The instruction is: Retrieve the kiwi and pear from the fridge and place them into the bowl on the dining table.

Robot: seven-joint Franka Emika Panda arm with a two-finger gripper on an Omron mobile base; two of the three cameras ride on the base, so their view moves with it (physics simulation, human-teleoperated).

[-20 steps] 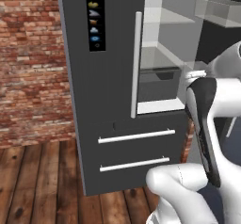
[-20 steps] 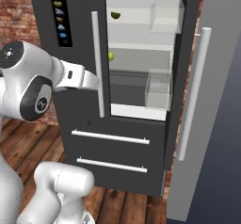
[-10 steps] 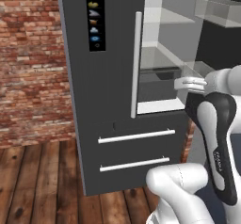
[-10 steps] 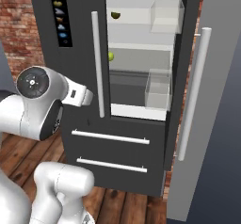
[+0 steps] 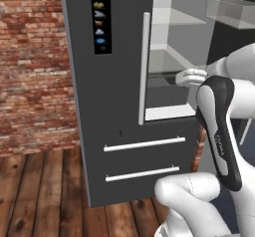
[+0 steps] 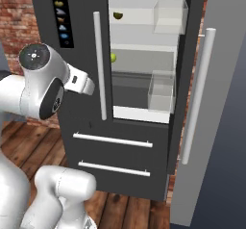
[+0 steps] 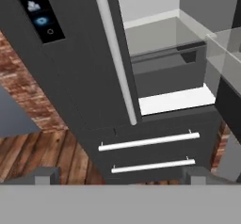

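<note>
The fridge [image 6: 86, 79] stands against a brick wall [image 5: 30, 66] on a wood floor [image 5: 40, 191], its right door [image 6: 202, 103] swung wide open and its left door [image 5: 114, 57] closed, so the lit inside shows from the right base view. On the upper glass shelf [image 6: 139, 16], toward 11 o'clock of the opening, lies the kiwi [image 6: 117, 15], a small dark oval close to the left edge. One shelf down, near 9 o'clock of the opening and half hidden behind the edge of the closed door, sits the pear [image 6: 113, 57], a bright yellow-green ball; the two fruits are well apart, one above the other. A clear bin [image 6: 169, 16] hangs at 1 o'clock of the opening and a second clear bin [image 6: 161, 91] at 4 o'clock. Below the opening two drawers carry white bar handles [image 6: 113, 140], one above the other. The black strip of coloured icons [image 5: 100, 17] runs down the closed door at 12 o'clock in the left base view. The tool [image 7: 120, 177] is released, its two finger tips [image 7: 43, 175] set wide apart with nothing between them, and it points at the lower part of the fridge, well apart from both fruits; in the hand view the door handle crosses from 12 o'clock toward the middle and the drawer handles lie just above the tips.
</note>
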